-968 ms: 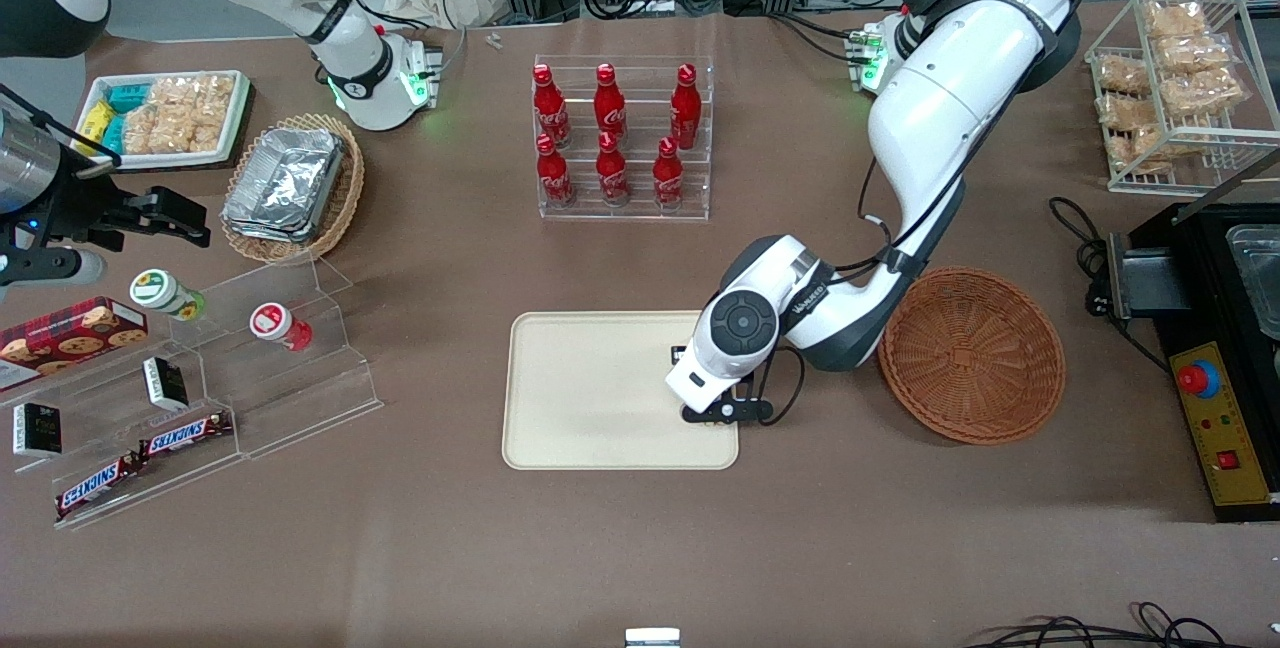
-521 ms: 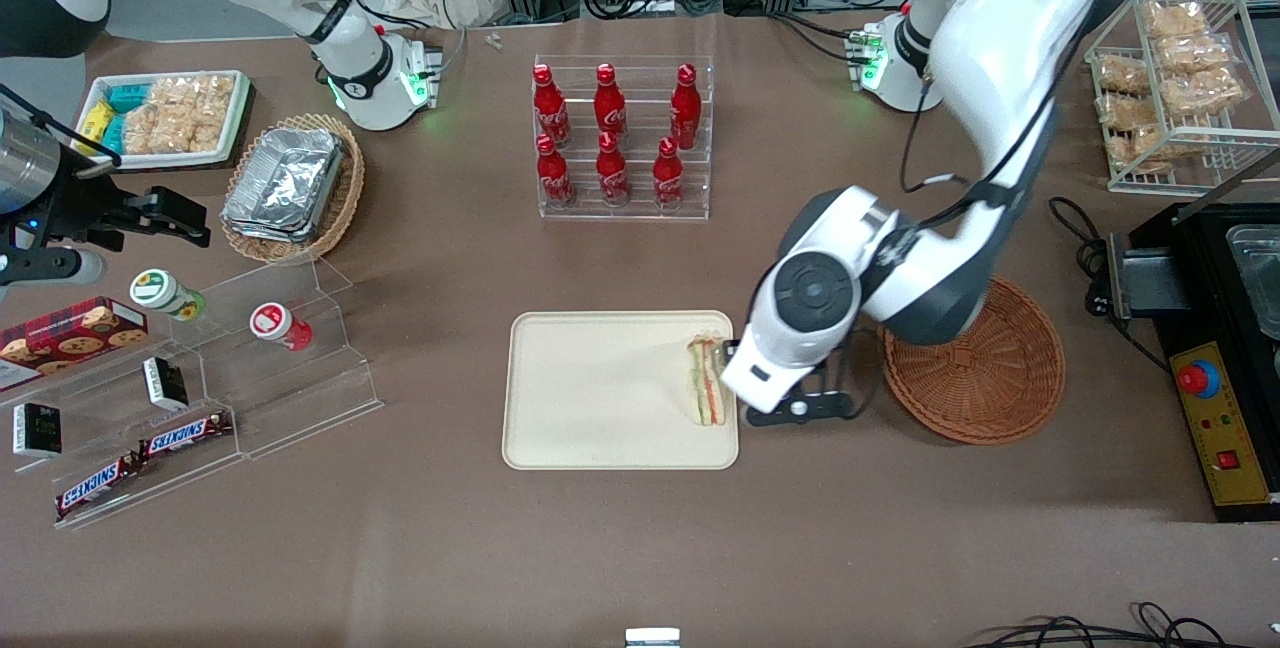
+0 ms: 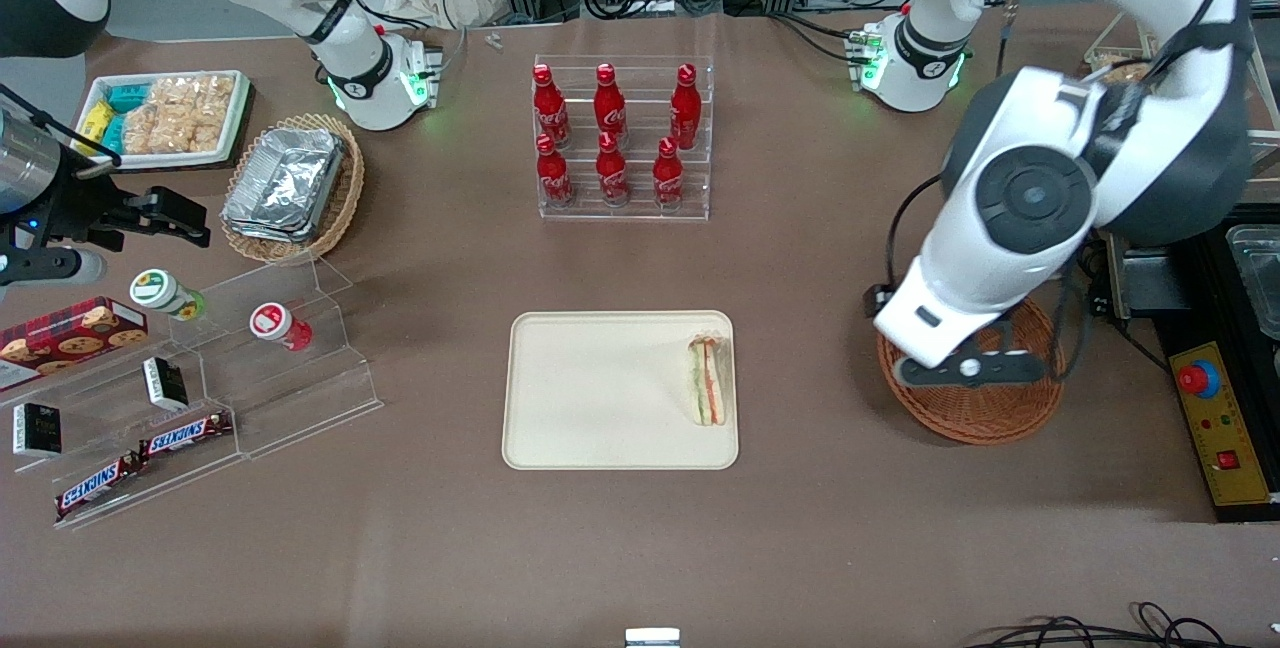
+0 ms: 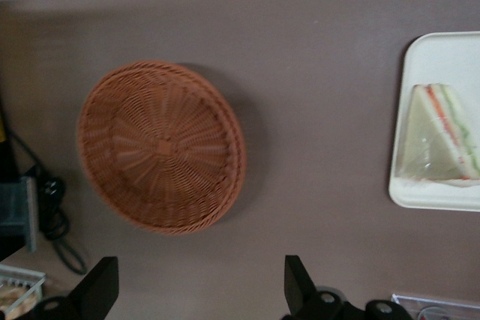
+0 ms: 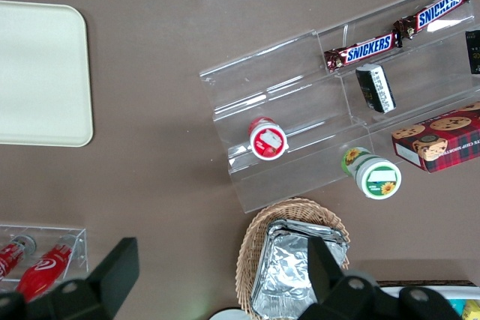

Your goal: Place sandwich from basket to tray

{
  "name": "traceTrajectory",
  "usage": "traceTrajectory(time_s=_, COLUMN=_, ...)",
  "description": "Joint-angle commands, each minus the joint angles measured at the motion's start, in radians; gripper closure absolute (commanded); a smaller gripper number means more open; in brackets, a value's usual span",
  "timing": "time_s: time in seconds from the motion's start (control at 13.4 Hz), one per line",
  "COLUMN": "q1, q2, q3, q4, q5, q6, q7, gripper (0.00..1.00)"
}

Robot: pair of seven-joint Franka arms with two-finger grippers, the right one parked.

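The sandwich [image 3: 707, 381] [image 4: 442, 136], a pale wedge with red, orange and green layers, lies flat on the cream tray [image 3: 600, 398] [image 4: 439, 58], at the tray end closest to the basket. The reddish-brown wicker basket [image 3: 980, 413] [image 4: 161, 144] is empty and sits beside the tray, toward the working arm's end of the table. My gripper [image 3: 968, 369] [image 4: 199, 279] hangs high above the basket, well clear of the tray. It is open, with nothing between its fingers. In the front view my arm covers much of the basket.
A clear rack of red cola bottles [image 3: 622, 138] stands farther from the front camera than the tray. A black machine with a red button [image 3: 1197, 378] and a cable [image 4: 52, 222] lie beside the basket. Acrylic snack steps [image 3: 250, 368] and a tan basket of foil containers [image 3: 290, 186] sit toward the parked arm's end.
My gripper has let go of the sandwich, risen and swung away from the tray to over the basket. The sandwich stays where it was set on the tray.
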Motion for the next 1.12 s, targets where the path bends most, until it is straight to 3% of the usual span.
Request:
traceTrajectory(time_s=0.0, q1=0.062, q2=-0.052, q3=-0.003, q4=-0.051, q5=-0.017, q6=-0.023, q7=0.030, gripper=0.00)
traceTrajectory(time_s=0.37, q1=0.118, q2=-0.077, q3=0.002, q4=-0.062, q5=-0.017, q6=-0.049, q7=0.127, gripper=0.00)
traceTrajectory(time_s=0.52, q1=0.142, q2=-0.101, q3=0.008, q4=-0.062, q5=-0.035, q6=-0.058, q7=0.248, gripper=0.00)
traceTrajectory(time_s=0.82, q1=-0.030, q2=-0.166, q3=0.371, q4=-0.063, q5=-0.197, q6=-0.054, q7=0.377, gripper=0.00)
traceTrajectory(time_s=1.04, q1=-0.020, q2=-0.171, q3=0.385, q4=-0.070, q5=-0.210, q6=-0.057, q7=0.417, gripper=0.00)
